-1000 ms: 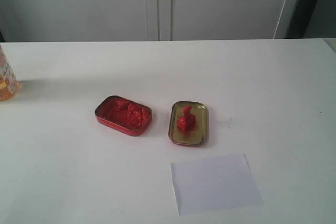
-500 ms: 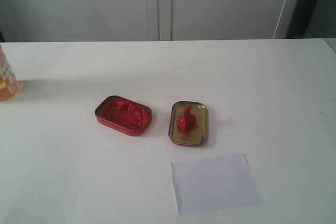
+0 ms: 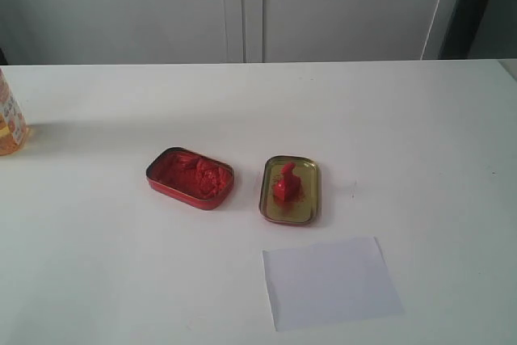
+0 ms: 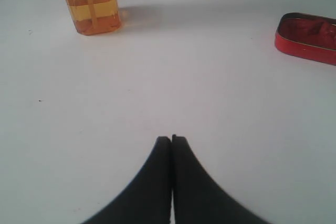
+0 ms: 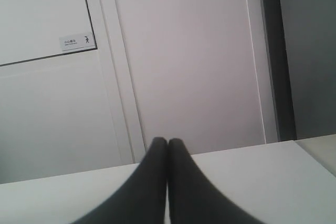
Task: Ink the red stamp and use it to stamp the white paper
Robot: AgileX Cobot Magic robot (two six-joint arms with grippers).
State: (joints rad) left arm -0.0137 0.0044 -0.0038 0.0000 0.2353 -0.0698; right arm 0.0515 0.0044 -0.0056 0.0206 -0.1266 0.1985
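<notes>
Red plastic and small, the red stamp (image 3: 284, 182) stands handle-up inside the gold-lined lid (image 3: 290, 209). The tin of red paste (image 3: 190, 178) sits just beside the lid, and the white paper (image 3: 331, 282) lies flat near it on the table (image 3: 420, 135). Neither arm shows in the exterior view.

The left gripper (image 4: 171, 139) has its jaws pressed together on nothing. The tin of red paste lies ahead of it to one side and an orange bottle (image 4: 92, 1) ahead to the other, but its camera sees neither stamp nor paper. The right gripper (image 5: 167, 141) is likewise closed and empty, aimed across the table at a cabinet door (image 5: 189, 61), with no task thing before it.

Stamp and paper lie on the right arm's side, so that arm looks better placed. It would need to tip down and take the upright handle from above.
</notes>
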